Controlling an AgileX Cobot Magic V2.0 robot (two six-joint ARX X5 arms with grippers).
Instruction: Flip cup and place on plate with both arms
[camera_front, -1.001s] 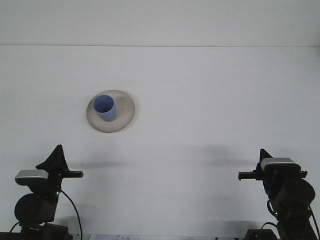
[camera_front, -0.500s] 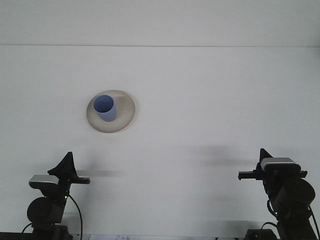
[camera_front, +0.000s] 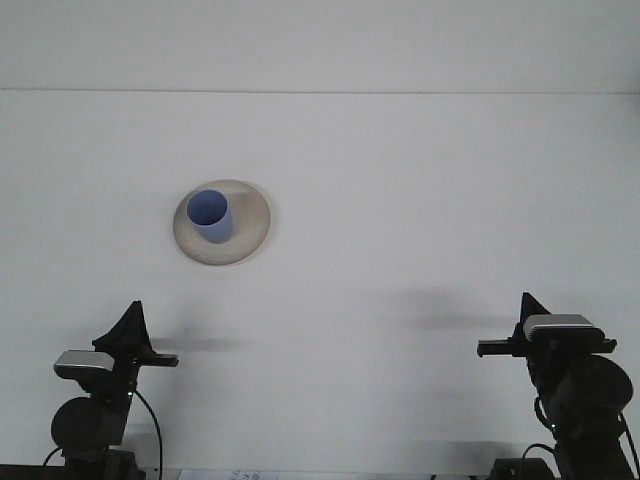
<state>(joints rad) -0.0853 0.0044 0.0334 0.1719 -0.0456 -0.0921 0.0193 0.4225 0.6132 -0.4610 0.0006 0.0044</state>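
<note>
A blue cup (camera_front: 211, 215) stands upright, mouth up, on a round beige plate (camera_front: 250, 225) left of the table's centre. My left gripper (camera_front: 133, 322) is down at the near left edge, well short of the plate, and nothing is held in it. My right gripper (camera_front: 527, 305) sits at the near right edge, far from the cup, also holding nothing. Both are seen from behind, so the gap between their tips does not show.
The white table (camera_front: 420, 200) runs back to a pale wall. The arms' dark bases and grey wrist cameras (camera_front: 83, 362) occupy the near corners.
My left arm has sunk lower, most of it in the first half second. The right arm, cup and plate have stayed put.
</note>
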